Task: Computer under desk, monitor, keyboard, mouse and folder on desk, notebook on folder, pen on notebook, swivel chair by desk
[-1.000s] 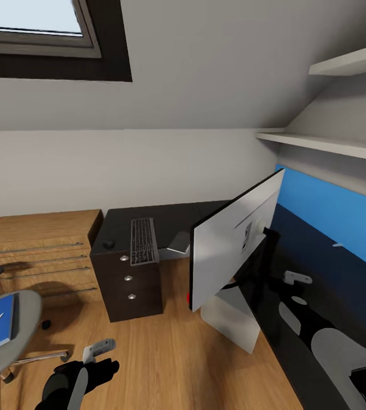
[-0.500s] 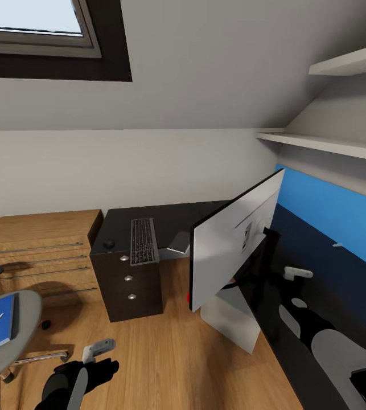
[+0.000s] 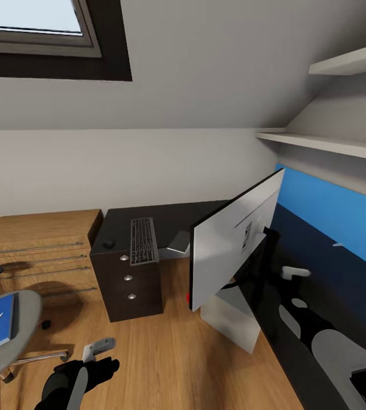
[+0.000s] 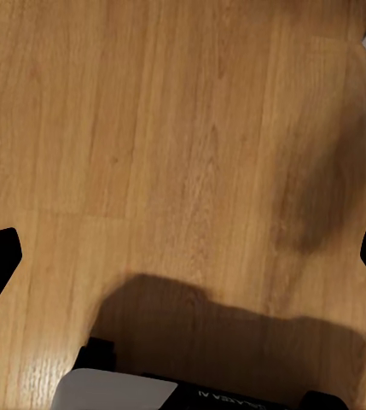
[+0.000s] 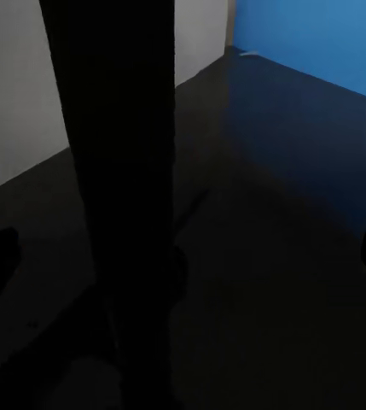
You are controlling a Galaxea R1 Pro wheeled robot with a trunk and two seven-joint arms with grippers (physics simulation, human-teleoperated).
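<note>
Counting one keyboard [image 3: 143,241], one mouse [image 3: 109,244]

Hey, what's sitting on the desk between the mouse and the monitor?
In the head view, the keyboard lies between the mouse and the monitor on the desk.
</note>
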